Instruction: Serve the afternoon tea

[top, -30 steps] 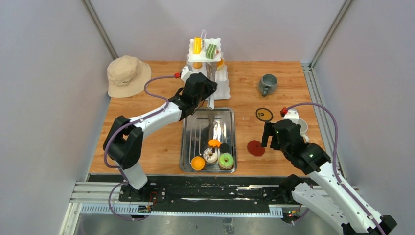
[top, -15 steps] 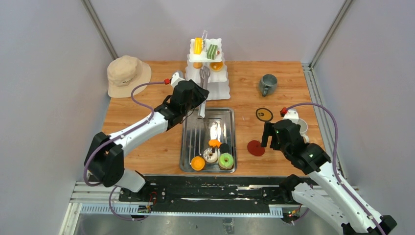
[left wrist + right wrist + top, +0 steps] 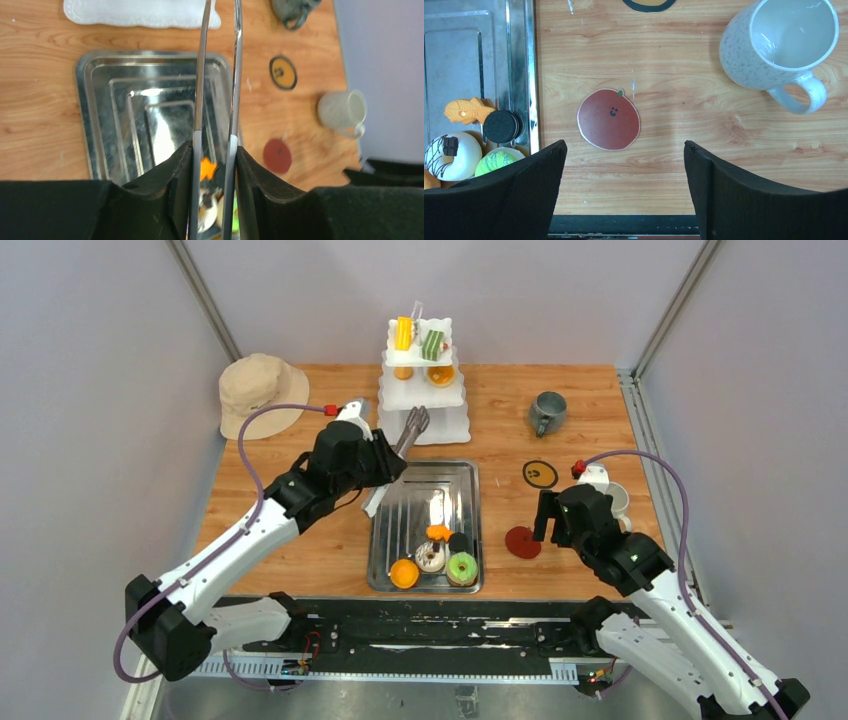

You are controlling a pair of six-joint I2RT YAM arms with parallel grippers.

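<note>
Steel tongs (image 3: 200, 75) clamped between left fingers (image 3: 172, 180), tips toward white scalloped tiered stand (image 3: 450, 422). Partly served: glossy yellow, green, orange pastries (image 3: 432, 343) on its tiers; five toy pastries (image 3: 431, 557) left in ribbed steel tray (image 3: 115, 100). Right fingers (image 3: 524, 190) spread wide, empty, above round red coaster (image 3: 608, 119); speckled white mug (image 3: 774, 45) beside.

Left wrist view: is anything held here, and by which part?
Metal tongs, pinched across both arms, well back from the tips, between the left fingers. The right fingers hold nothing.
</note>
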